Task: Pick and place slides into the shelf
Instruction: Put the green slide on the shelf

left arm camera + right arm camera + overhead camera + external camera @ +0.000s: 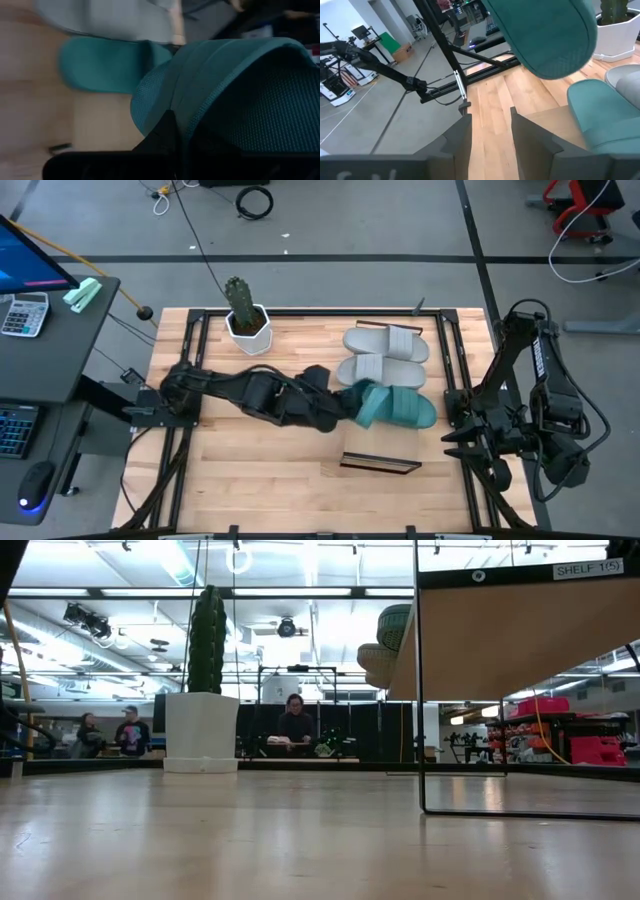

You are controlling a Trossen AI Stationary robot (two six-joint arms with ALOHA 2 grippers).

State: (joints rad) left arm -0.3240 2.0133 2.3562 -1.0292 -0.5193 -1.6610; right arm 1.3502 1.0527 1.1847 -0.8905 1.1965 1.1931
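The left arm reaches across the middle of the slatted table. Its left gripper is closed on a teal slide, which is lifted off the table and tilted on its edge. In the left wrist view the fingers pinch the edge of this slide next to its wide strap.

The second teal slide lies flat on the shelf just beside the lifted one, on the side toward the right arm. The two grey slides lie flat side by side (touching or nearly so) directly behind the teal pair, toward the far edge of the table.

The shelf stands on the table under the slides. The two grey slides and the second teal slide are on it. In the low view it fills the right side of the picture, with its plank top above a thin dark frame.

The right arm is parked at the right edge of the table. The right gripper is partly open and holds nothing.

A white pot with a cactus stands near the far edge.
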